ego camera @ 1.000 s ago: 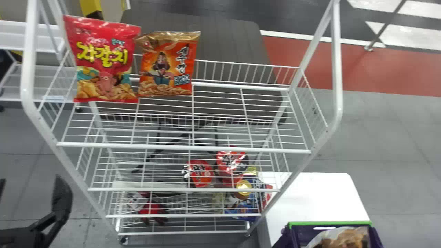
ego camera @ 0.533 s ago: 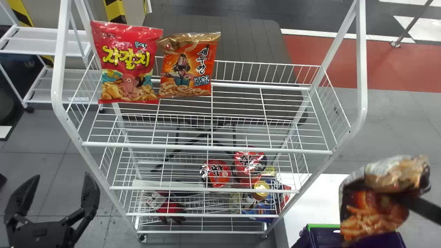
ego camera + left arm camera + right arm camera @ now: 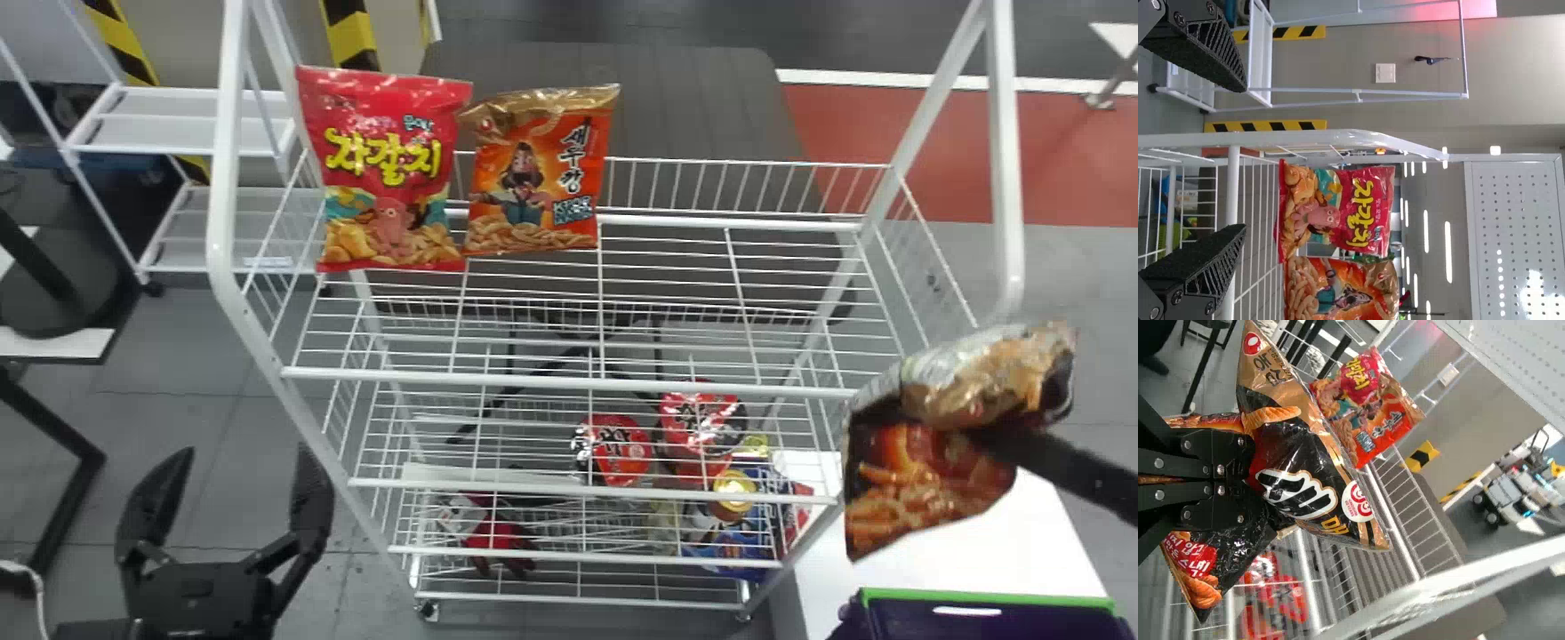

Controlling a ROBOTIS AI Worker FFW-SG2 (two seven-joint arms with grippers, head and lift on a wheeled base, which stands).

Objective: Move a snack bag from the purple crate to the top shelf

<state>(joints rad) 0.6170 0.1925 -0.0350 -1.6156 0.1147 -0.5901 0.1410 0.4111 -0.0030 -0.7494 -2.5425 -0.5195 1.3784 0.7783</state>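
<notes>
Apparently this is the carry: the right gripper [image 3: 1250,468] clamps the snack bag [image 3: 925,489], lower right in the head view; next, raise it leftward over the top shelf [image 3: 569,383]. The left gripper [image 3: 246,458], lower left, gapes.

Red plastic snack bag with pink octopus picture [image 3: 382,169] upright, just beside orange snack bag with gold top [image 3: 538,178]. Lower down, round red-and-black packages [image 3: 613,449], near gold-topped round container [image 3: 734,493]. Dark grey round-cornered tabletop [image 3: 711,98] behind. White-topped table [image 3: 1040,533] at right. White metal rack [image 3: 187,120] at left, near yellow-and-black striped marking [image 3: 351,36].
</notes>
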